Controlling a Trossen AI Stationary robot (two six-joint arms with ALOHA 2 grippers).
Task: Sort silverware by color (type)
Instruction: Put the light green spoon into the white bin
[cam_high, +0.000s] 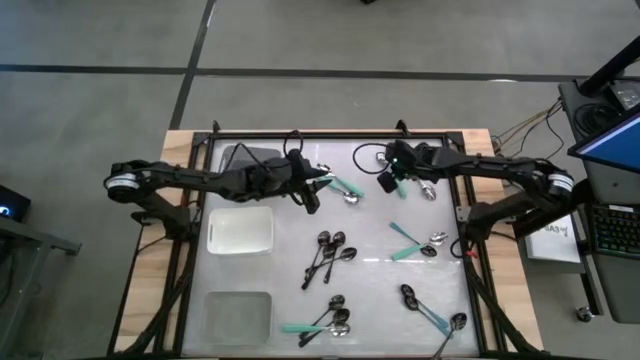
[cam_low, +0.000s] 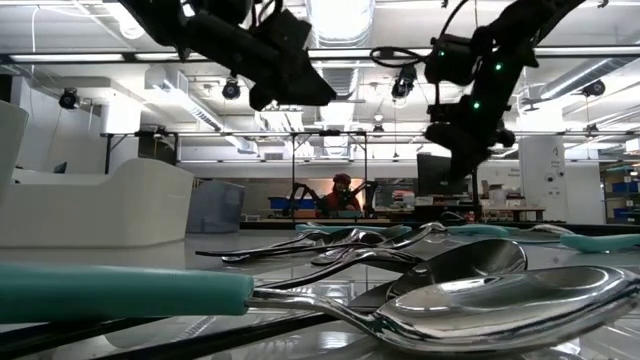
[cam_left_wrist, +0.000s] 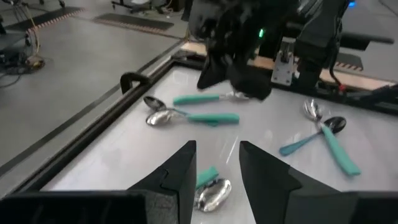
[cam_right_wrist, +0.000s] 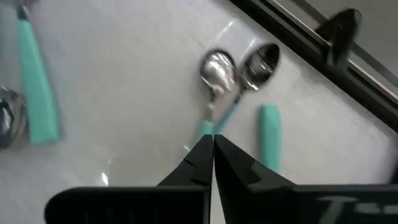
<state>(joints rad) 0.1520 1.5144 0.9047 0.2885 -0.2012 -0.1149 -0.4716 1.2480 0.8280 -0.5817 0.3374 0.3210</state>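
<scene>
While the spoons are meant to end up grouped by type, pretty much none of that looks done yet: the clusters lie loose all over the white bench, mixed teal-handled and black ones together, and the white bin and the clear bin on the left side look empty as far as I can tell, with a grey bin partly under the left arm. So I'd say it's basically the start, nearly everything is left to sort. The right claw is at the far right part of the bench with its fingers pressed together, tips well above the teal handle of a silver-bowl spoon; it's not pinching that handle, just closed over it. A second spoon lies touching the first at the bowls. The left claw hangs spread over another teal-handled spoon near the far middle, holding nothing. Surface is a glossy white sheet inside a black frame, sitting on a wooden top. Room behind is a big lab or workshop with ceiling lights, and a person sits way in the back at a desk.
</scene>
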